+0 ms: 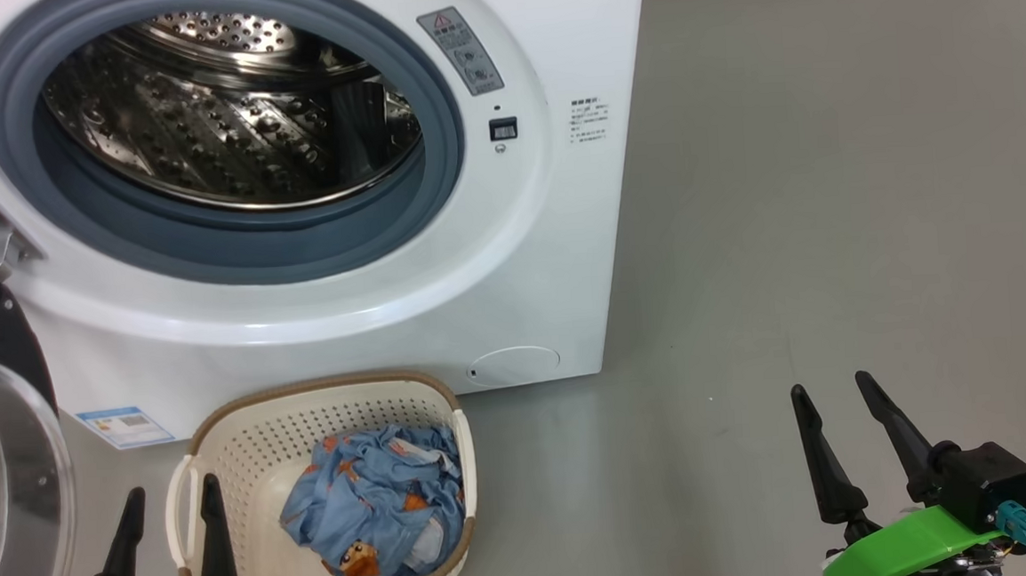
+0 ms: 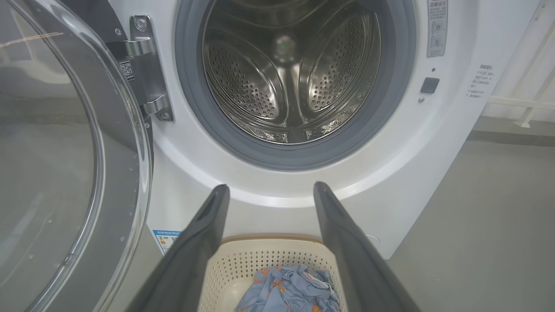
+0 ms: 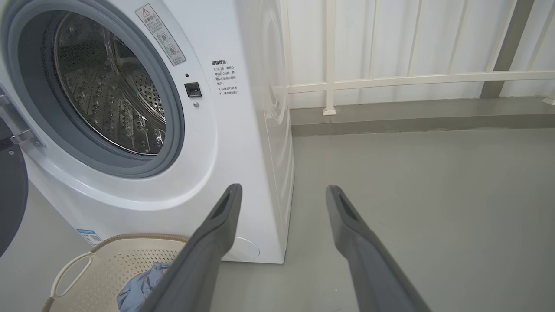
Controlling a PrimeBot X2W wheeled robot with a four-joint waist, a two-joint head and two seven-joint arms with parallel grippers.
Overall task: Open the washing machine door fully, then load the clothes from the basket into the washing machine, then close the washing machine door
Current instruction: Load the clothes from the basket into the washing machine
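Steel drum point(image 1: 226, 118) stands bare inside the washing machine point(image 1: 563, 231), its door point(image 1: 0, 497) swung out at your left. You see the clothes point(image 1: 375, 501) bunched in the basket point(image 1: 323, 390) on the floor point(image 1: 826, 171) just before the machine, touched by neither gripper. Your left gripper point(image 1: 173, 484) sits by the basket's left handle, jaws wide, holding nothing; your right gripper point(image 1: 831, 382) is well apart over grey floor, equally wide and empty. Your left wrist view adds the door's metal hinge point(image 2: 145, 69); your right wrist view adds a white railing point(image 3: 412, 78) beyond the machine.
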